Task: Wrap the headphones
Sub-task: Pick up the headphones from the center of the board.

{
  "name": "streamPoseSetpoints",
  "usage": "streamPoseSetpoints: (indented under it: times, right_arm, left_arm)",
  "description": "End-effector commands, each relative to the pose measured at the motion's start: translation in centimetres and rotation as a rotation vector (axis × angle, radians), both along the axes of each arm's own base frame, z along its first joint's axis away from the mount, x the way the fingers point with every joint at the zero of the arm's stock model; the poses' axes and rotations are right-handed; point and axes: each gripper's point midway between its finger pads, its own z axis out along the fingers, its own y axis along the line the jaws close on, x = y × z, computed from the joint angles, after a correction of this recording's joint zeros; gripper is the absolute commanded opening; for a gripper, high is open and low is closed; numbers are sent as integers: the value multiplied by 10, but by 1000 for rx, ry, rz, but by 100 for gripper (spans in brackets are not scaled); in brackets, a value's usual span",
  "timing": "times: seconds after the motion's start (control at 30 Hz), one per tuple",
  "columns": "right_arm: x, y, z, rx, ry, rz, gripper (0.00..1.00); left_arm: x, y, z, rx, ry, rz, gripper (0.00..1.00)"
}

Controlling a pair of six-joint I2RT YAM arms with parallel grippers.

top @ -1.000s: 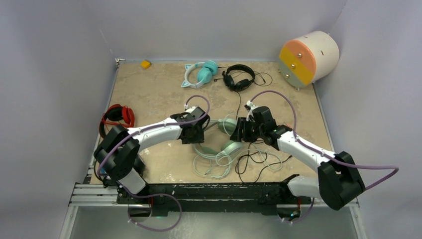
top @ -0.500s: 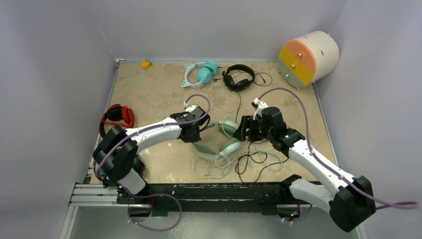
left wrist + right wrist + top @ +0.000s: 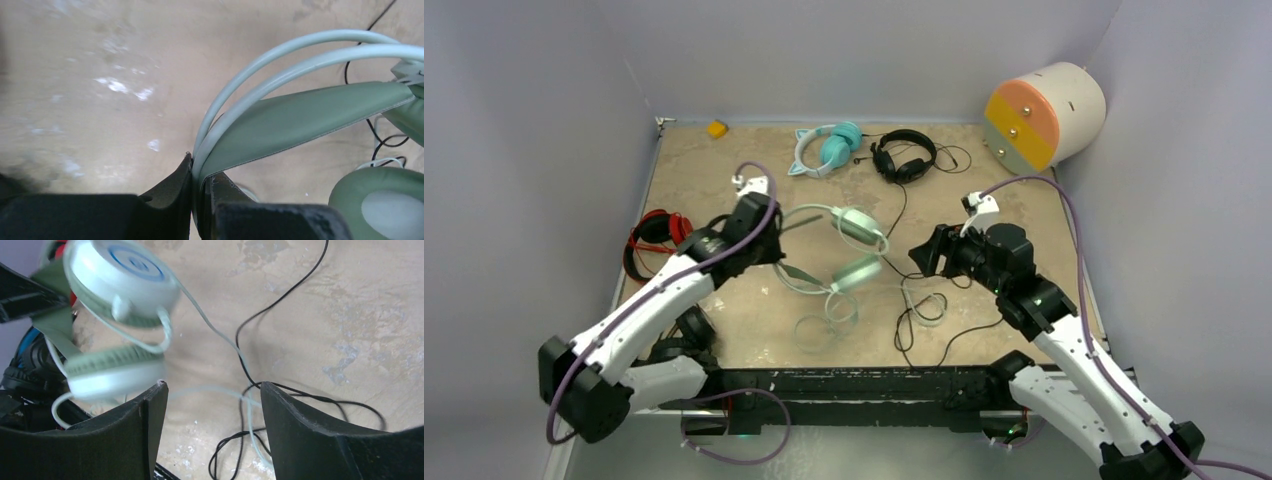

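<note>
1. The left gripper (image 3: 199,172) is clamped tight on the padded headband of the mint-green headphones (image 3: 300,120), its two black fingers pinching the band where the thin pale hoops meet the green pad.
2. From that grip the headset's ear cups (image 3: 854,250) lie out toward the middle of the table (image 3: 714,180), and its pale cable (image 3: 824,325) trails to a loose loop near the front edge.
3. The right gripper (image 3: 213,387) stands wide and holds nothing. It sits just right of the ear cups, over a black cable (image 3: 250,375) tangled with the pale one.
4. The red headphones (image 3: 659,235) lie at the left edge beside the left arm.
5. The teal cat-eared headphones (image 3: 829,147) and the small black headphones (image 3: 904,155) lie side by side at the far edge.
6. A cream drum with an orange face (image 3: 1044,115) sits at the far right corner.
</note>
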Motion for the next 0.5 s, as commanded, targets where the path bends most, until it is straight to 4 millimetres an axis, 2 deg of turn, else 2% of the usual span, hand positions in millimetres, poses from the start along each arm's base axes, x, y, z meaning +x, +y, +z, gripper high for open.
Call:
streamPoseSetpoints:
  times: [0.0, 0.13, 0.3, 0.37, 0.47]
  right_arm:
    - [7, 3, 13, 8, -85, 21, 71]
    - [6, 24, 26, 79, -148, 130, 72]
    - [18, 45, 38, 121, -226, 217, 75]
    - [25, 50, 30, 125, -198, 214, 75]
    - [40, 51, 4, 105, -104, 152, 75]
  left_arm:
    - [10, 18, 79, -89, -181, 7, 0]
    - [7, 36, 130, -60, -288, 30, 0]
    - [1, 49, 173, -33, -404, 6, 0]
    - [-1, 55, 191, -42, -437, 27, 0]
    - [-6, 60, 218, -63, -482, 47, 0]
